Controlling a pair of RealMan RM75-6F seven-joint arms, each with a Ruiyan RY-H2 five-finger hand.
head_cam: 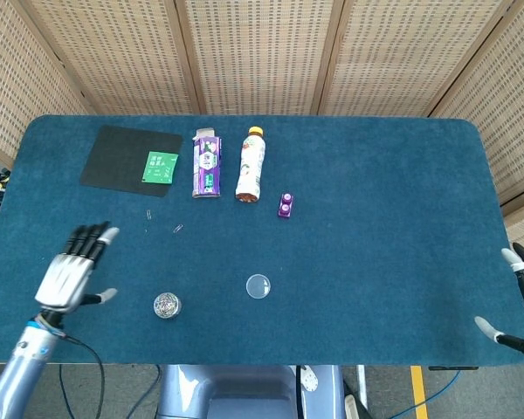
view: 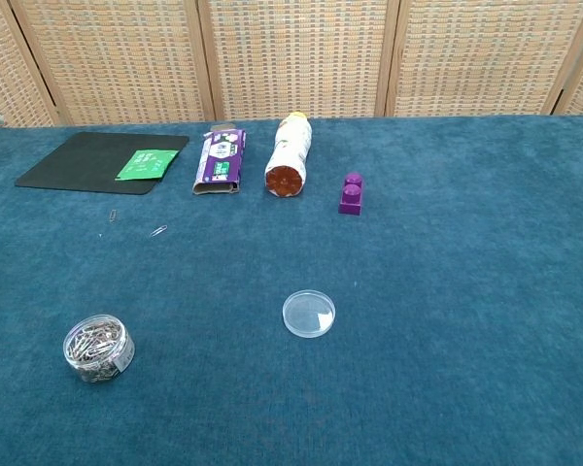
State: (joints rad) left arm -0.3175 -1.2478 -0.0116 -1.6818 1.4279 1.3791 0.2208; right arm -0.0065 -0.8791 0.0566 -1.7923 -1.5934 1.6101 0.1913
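Left hand [head_cam: 68,272] fingers spread, holding nothing, the open tub of paper clips [head_cam: 166,305] standing just right of its thumb; right hand [head_cam: 522,301] likewise splayed at table edge; a careless re-approach risks tipping the tub.

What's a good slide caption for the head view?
Left hand open, raised beside a paper clip tub on the blue table, its clear lid lying apart.

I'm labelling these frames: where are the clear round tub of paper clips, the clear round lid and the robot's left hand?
Clear round tub of paper clips [view: 98,348]: chest view, middle of its side.
Clear round lid [view: 309,314]: chest view, its centre.
Left hand [head_cam: 69,272]: head view, back of the hand.
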